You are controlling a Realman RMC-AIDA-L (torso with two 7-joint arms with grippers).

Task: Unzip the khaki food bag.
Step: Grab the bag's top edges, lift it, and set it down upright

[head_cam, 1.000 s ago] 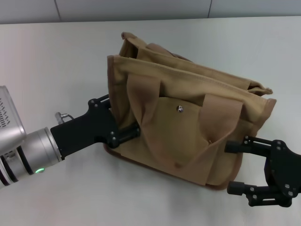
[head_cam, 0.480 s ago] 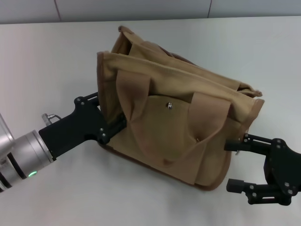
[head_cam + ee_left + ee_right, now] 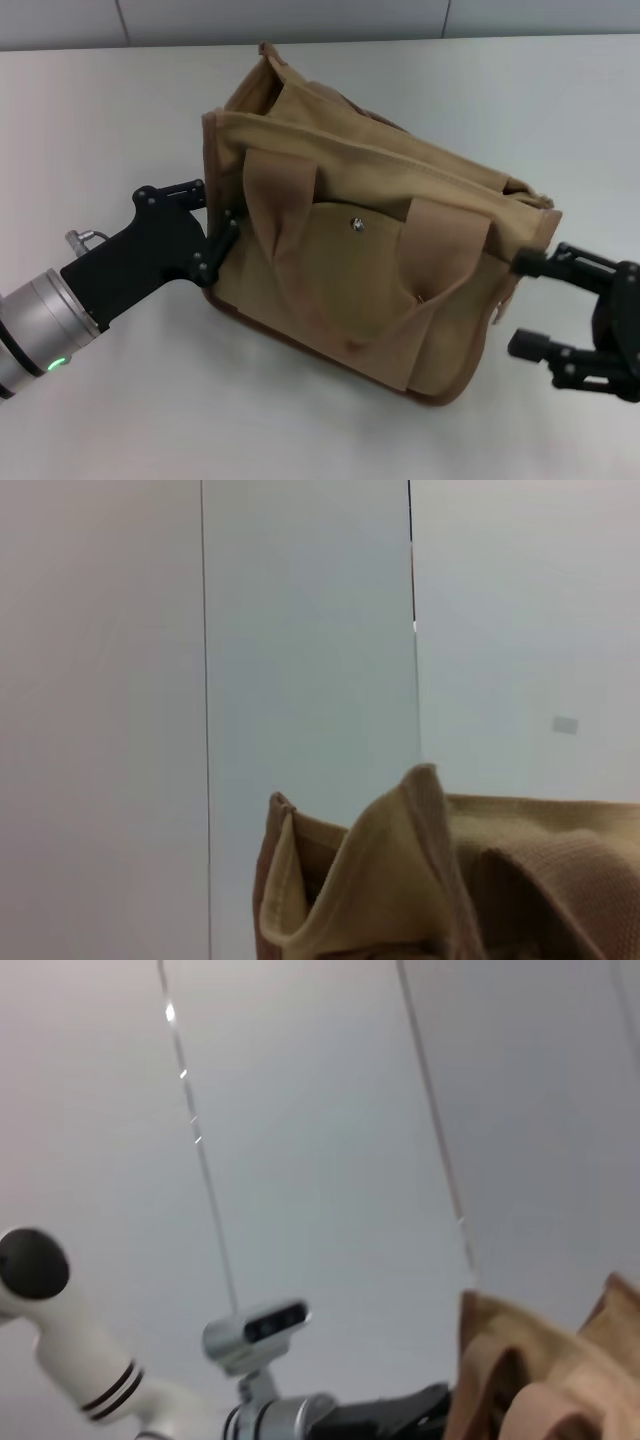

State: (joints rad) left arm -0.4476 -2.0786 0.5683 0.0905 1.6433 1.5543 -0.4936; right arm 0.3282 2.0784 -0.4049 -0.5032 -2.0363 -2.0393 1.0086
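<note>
The khaki food bag (image 3: 370,250) stands on the white table, its front pocket with the metal snap (image 3: 355,224) facing me and both handles hanging down the front. Its top looks parted along the upper edge; the zipper pull is not visible. My left gripper (image 3: 218,208) is closing, with its fingers against the bag's left end. My right gripper (image 3: 525,303) is open wide at the bag's right end, its upper finger (image 3: 535,263) touching the side. A top corner of the bag shows in the left wrist view (image 3: 400,880) and the right wrist view (image 3: 540,1380).
The white table (image 3: 100,100) spreads around the bag, with a grey wall strip (image 3: 300,18) at the far edge. In the right wrist view the left arm (image 3: 300,1415) shows beyond the bag.
My left gripper has shifted a little with the bag at its left end and partly closed. The bag shifted left and slants more, its left end higher. My right gripper rose slightly.
</note>
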